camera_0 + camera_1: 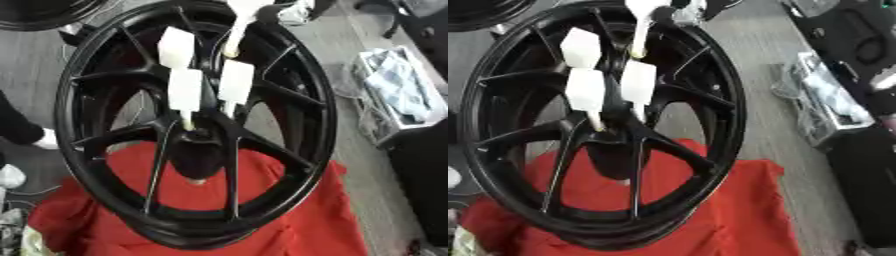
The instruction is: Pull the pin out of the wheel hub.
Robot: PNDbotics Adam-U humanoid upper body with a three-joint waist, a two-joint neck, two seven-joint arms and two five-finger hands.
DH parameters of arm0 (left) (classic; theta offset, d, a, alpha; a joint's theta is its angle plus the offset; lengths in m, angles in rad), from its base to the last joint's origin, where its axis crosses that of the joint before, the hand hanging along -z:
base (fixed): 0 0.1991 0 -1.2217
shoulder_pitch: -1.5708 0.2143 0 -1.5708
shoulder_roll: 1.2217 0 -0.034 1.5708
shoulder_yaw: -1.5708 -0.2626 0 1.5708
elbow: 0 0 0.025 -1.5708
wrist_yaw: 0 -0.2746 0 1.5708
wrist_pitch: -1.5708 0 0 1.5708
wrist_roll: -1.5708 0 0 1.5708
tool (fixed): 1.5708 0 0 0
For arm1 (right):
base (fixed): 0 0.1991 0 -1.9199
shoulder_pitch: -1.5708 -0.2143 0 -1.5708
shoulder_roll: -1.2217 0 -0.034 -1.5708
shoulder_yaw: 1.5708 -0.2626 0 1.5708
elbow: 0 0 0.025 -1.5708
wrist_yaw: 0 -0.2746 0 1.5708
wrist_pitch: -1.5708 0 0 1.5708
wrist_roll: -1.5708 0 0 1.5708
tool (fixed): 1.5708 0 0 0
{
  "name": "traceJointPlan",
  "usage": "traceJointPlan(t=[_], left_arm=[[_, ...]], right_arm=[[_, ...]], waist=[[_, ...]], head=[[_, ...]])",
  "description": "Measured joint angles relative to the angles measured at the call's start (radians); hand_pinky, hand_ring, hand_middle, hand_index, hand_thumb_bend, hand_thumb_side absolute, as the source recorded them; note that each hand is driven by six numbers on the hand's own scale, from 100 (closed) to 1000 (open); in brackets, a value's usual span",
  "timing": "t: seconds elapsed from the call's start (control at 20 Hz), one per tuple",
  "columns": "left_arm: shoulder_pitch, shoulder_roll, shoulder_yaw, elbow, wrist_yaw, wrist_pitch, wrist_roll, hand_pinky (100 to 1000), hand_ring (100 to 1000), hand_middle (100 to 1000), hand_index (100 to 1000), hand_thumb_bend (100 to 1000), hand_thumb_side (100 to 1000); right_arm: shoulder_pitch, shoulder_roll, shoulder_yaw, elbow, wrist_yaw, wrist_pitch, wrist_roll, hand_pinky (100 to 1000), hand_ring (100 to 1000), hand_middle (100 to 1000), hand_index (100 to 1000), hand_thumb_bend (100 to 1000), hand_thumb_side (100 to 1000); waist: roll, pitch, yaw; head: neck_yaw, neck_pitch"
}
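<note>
A black spoked wheel hub (297,100) stands tilted on a red cloth (297,220). Three white pins with block-shaped heads stick in around its centre: one upper left (176,47), one below it (185,91), and one to the right (236,80). Another white pin (238,27) hangs above them, its pale tip free of the spokes and its head cut off by the top edge. A dark shape (302,9) beside that head could be my right hand; I cannot make it out. My left hand does not show.
Grey floor surrounds the cloth. A wire tray (378,117) holding blue-and-white cloth lies at the right, and a black box (424,180) stands below it. Part of another black wheel (39,12) shows top left. A white shoe (17,132) is at the left edge.
</note>
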State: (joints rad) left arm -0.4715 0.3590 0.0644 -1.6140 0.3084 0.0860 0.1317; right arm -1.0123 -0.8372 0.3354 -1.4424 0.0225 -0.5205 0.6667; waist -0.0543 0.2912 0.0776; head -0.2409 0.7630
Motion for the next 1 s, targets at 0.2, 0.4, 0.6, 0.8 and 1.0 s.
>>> traceJointPlan(t=[0.2,0.4,0.6,0.8,1.0], left_arm=[[0.005,0.004,0.000,0.000,-0.001,0.000,0.000,706,768,675,701,100,784],[0.005,0.011,0.002,0.000,-0.001,0.000,0.002,707,768,676,702,100,784],[0.007,0.011,0.010,0.000,-0.001,-0.003,0.007,707,769,676,703,100,784],[0.012,0.011,0.019,0.000,-0.001,-0.007,0.012,708,769,677,703,100,783],[0.013,0.011,0.027,0.000,0.000,-0.011,0.020,709,769,677,704,100,780]], right_arm=[[0.103,-0.111,-0.071,-0.075,-0.064,-0.023,-0.023,794,568,187,361,100,235],[0.287,-0.236,-0.201,-0.157,-0.166,-0.013,-0.077,805,564,179,355,100,142],[0.485,-0.315,-0.364,-0.198,-0.270,0.045,-0.167,812,562,178,354,100,100],[0.706,-0.327,-0.526,-0.216,-0.318,0.085,-0.247,813,566,202,378,100,100],[0.899,-0.241,-0.657,-0.258,-0.251,0.100,-0.317,836,635,370,537,100,100]], waist=[[-0.002,0.000,-0.011],[0.007,0.000,-0.027],[0.017,0.001,-0.052],[0.034,0.004,-0.075],[0.052,0.010,-0.087]], head=[[0.010,0.000],[0.021,0.000],[0.034,-0.001],[0.056,-0.010],[0.078,-0.019]])
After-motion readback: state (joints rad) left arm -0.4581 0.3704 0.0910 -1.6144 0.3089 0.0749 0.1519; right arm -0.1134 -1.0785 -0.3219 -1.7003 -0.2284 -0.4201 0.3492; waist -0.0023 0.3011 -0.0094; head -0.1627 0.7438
